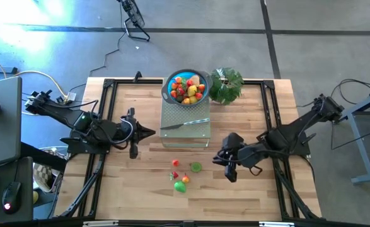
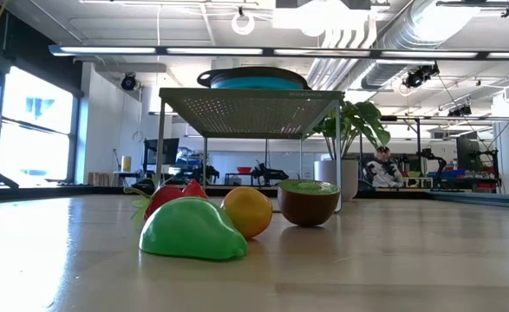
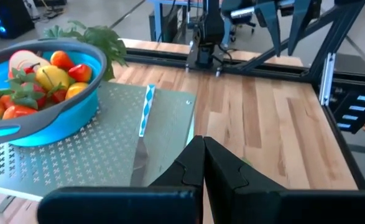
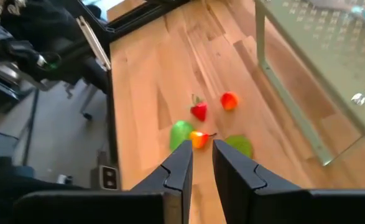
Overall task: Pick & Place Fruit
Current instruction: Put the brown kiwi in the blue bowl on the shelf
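Fruit [image 1: 181, 178] on wooden table [image 1: 121, 189]

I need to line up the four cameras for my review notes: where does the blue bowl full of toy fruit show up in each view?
High view: the blue plastic bowl of toy fruit sits at top centre, on the perforated metal stand.
Low view: only its rim shows above the stand's top, centre.
Left wrist view: upper left, on the stand.
Right wrist view: not in it.
Shared landmark: the perforated metal stand.
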You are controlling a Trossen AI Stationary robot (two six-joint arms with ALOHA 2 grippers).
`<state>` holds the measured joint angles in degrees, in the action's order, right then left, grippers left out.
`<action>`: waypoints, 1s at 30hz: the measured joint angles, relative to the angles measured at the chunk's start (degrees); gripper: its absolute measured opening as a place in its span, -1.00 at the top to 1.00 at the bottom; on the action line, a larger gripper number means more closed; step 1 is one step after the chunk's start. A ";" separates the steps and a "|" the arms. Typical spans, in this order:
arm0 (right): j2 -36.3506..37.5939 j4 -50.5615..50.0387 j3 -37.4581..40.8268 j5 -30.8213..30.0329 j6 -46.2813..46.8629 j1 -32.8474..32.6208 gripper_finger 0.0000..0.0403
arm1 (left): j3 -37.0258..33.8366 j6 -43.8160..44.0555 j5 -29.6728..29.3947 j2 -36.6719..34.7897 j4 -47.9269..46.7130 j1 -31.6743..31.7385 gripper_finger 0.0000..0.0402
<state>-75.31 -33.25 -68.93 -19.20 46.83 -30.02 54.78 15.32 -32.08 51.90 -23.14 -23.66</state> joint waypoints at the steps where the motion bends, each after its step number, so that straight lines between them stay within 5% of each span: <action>1: 0.00 0.00 0.00 -0.02 -1.36 0.25 0.73 | 0.00 0.03 0.01 0.00 -0.13 0.00 1.00; 8: -2.74 -0.03 0.00 1.19 -5.91 2.85 0.73 | 0.00 1.51 0.04 0.00 0.01 0.00 1.00; 20: -8.98 0.21 0.02 13.52 -7.94 3.44 0.73 | 0.00 1.65 0.17 0.00 -1.02 0.00 1.00; 26: -9.44 0.48 0.02 14.60 -8.11 3.41 0.73 | 0.00 1.67 2.85 0.00 -1.00 0.00 1.00; 30: -9.44 0.50 0.02 9.55 -7.52 3.41 0.73 | 0.00 1.67 2.99 0.00 -1.02 0.00 1.00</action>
<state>-84.75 -32.75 -68.90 -9.64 39.30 -26.61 54.78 16.99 -29.08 51.90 -24.16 -23.66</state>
